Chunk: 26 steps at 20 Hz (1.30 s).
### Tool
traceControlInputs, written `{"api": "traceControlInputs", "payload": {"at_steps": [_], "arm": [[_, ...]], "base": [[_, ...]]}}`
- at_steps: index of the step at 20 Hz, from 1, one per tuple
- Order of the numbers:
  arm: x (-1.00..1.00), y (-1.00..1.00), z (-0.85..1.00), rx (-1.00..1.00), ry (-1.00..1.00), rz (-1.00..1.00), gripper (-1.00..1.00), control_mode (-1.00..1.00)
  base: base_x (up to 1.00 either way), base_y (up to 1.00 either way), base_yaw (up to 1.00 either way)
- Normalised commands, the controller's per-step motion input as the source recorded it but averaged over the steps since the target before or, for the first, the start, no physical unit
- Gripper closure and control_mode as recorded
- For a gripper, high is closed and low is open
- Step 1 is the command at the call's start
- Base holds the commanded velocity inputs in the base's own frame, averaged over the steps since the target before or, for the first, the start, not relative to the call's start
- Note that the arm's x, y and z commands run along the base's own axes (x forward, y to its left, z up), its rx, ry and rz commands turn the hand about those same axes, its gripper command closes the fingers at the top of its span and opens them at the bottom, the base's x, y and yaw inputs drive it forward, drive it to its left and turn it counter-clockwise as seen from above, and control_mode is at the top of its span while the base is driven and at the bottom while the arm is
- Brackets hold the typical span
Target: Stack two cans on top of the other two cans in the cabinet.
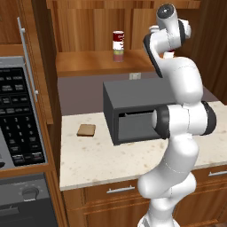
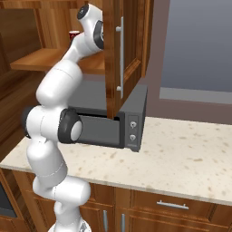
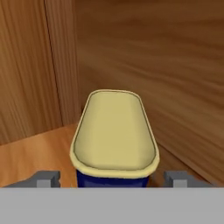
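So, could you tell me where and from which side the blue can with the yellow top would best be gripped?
Grip the blue can on its flat side walls just below the yellow top, coming from the open front of the cabinet. It stands upright in the back corner, so the walls block other sides. The gripper already straddles it, jaws open, a finger on each side.
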Motion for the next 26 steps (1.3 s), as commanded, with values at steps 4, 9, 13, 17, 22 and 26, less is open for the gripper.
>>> {"api": "traceControlInputs", "payload": {"at_steps": [4,9,13,17,22,26], "arm": [[-0.27,0.16,-0.12,0.0,-0.02,0.0,-1.0,-1.0],[-0.42,0.44,-0.33,0.0,-0.07,0.0,-1.0,-1.0],[-0.58,0.43,-0.31,0.0,-0.15,0.0,-1.0,-1.0],[-0.73,0.38,-0.09,0.0,-0.08,0.02,-1.0,-1.0],[-0.87,0.37,-0.04,0.0,-0.02,0.09,-1.0,-1.0],[-0.91,0.43,-0.05,-0.01,-0.01,0.11,-1.0,-1.0]], "base": [[0.0,0.0,0.0],[0.0,0.0,0.0],[0.0,0.0,0.0],[0.0,0.0,0.0],[0.0,0.0,0.0],[0.0,0.0,0.0]]}}
